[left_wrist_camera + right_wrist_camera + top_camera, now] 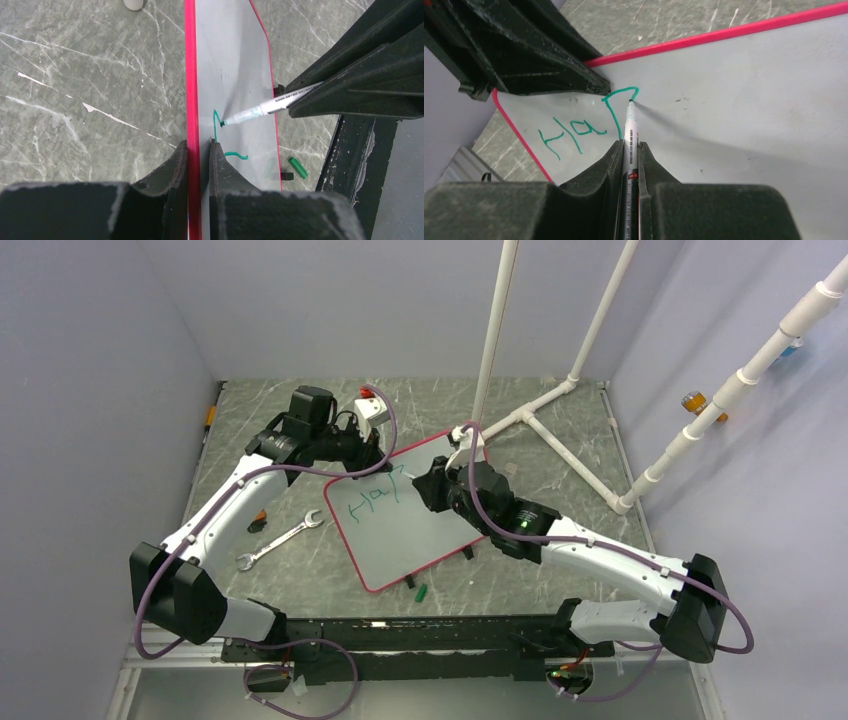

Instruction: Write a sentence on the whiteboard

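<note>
Whiteboard (410,535) rim is being clenched by left jaws for steadiness — right jaws are gripping a marker (630,127), writing the sentence (574,136).

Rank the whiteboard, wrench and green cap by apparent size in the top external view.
1. whiteboard: clearly the largest.
2. wrench: long but thin, far smaller in area.
3. green cap: tiny.
All three look to be at a similar distance from the camera, so the order seems safe.
</note>
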